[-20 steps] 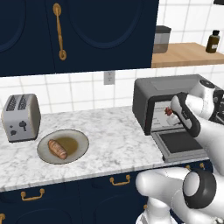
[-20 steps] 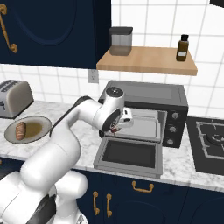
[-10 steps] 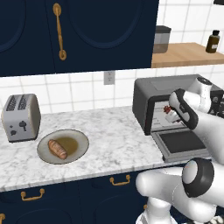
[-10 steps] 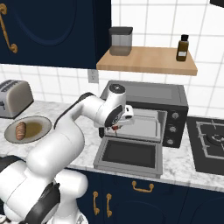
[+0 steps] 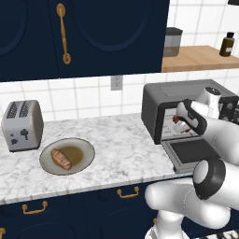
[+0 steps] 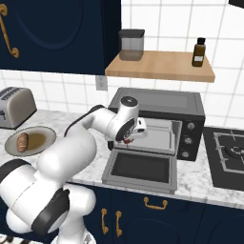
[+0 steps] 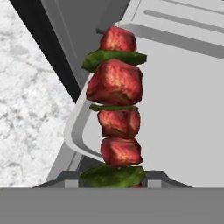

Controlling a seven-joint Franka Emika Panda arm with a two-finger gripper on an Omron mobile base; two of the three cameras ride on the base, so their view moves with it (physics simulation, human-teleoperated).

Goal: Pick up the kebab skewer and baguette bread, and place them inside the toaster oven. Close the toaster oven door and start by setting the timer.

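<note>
My gripper (image 5: 179, 124) is shut on the kebab skewer (image 5: 178, 122), a stick of red meat chunks and green pieces, held at the open mouth of the toaster oven (image 5: 161, 100). The hand view has the kebab skewer (image 7: 116, 109) standing up from between my gripper (image 7: 113, 177), with the oven's grey tray behind it. The toaster oven door (image 6: 140, 167) lies folded down flat, below my gripper (image 6: 130, 138). The baguette bread (image 5: 61, 158) lies on a grey plate (image 5: 83, 148) at the left; in the right base view the baguette bread (image 6: 22, 142) sits far left.
A silver two-slot toaster (image 5: 22, 125) stands left of the plate on the marble counter (image 5: 121, 144). Above the oven (image 6: 162, 99), a wooden shelf (image 6: 162, 66) carries a jar and a bottle. A stove top (image 6: 228, 159) lies right of the oven. Dark cabinets hang above.
My hand has shifted slightly at the oven mouth, still holding the skewer. Baguette, plate and oven door have not moved.
</note>
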